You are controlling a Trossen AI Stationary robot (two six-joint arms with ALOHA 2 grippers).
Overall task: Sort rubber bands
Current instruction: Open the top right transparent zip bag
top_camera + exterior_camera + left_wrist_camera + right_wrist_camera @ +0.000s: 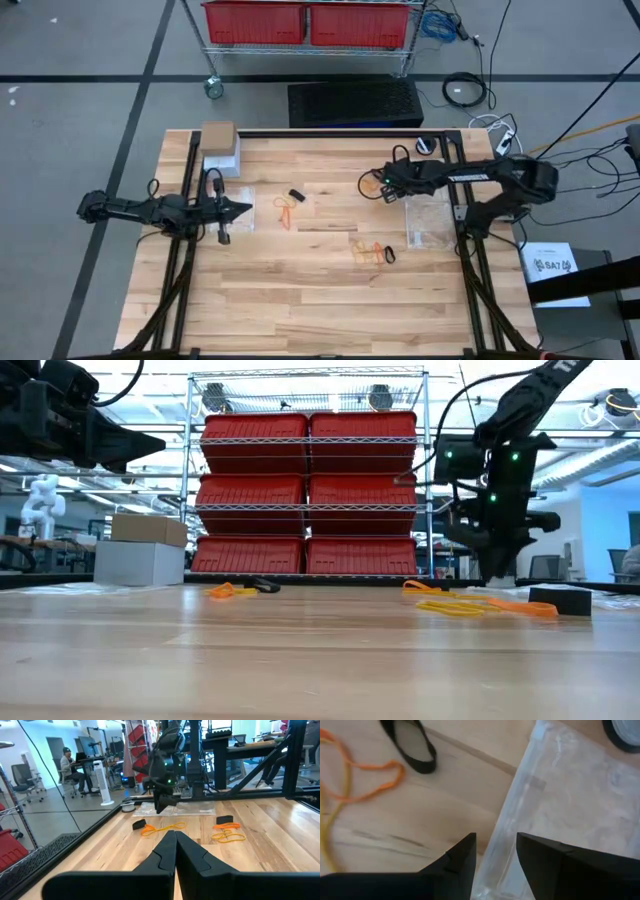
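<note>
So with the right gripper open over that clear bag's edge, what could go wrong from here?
The right gripper stands open over the clear bag's edge, so closing might pinch or drag the plastic. The black band and orange band lie close together beside it, so one grab may take both colours.

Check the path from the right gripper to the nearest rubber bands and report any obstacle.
Nothing visible blocks it. The right gripper, fingers apart, hangs over the edge of the clear bag. Bare wood lies between it and the black band and orange band beside the bag.
</note>
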